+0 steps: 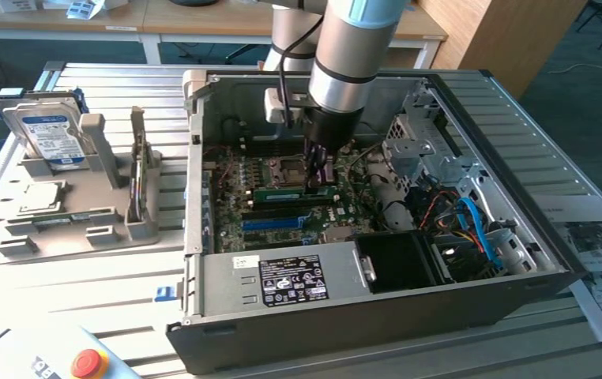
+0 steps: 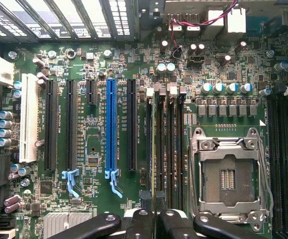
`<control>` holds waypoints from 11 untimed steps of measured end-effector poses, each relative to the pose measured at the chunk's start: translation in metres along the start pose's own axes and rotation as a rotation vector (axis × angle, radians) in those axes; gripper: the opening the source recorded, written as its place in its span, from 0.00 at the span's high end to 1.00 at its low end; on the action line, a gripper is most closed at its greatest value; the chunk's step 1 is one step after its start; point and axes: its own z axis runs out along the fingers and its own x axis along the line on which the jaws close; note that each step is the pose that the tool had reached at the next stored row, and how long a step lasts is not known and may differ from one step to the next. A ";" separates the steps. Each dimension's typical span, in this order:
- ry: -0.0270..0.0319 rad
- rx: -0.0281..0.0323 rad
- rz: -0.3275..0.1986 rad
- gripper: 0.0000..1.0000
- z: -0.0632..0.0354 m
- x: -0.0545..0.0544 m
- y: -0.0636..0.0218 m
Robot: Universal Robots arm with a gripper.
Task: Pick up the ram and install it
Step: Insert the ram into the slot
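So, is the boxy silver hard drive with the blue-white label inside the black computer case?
No, the silver hard drive stands in a grey plastic holder outside the black case.

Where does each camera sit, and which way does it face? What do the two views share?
Exterior view: off the arm, high up and facing the open side of the case, looking down into it; the arm shows, with the gripper on the ram.
Wrist view: on the wrist, facing straight down at the motherboard; the fingers show at one edge.
Shared: the motherboard, CPU socket and blue slot.
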 end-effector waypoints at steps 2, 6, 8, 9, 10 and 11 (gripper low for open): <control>0.0000 0.0000 0.000 0.88 0.0000 0.000 -0.0003; 0.0000 0.0000 0.000 0.88 0.0000 0.000 -0.0004; 0.0000 0.0000 0.000 0.88 0.0000 0.000 -0.0004; 0.0000 0.0000 0.000 0.88 0.0000 0.000 -0.0004; 0.0000 0.0000 0.000 0.88 0.0000 0.000 -0.0004; 0.0000 0.0000 0.000 0.88 0.0000 0.000 -0.0004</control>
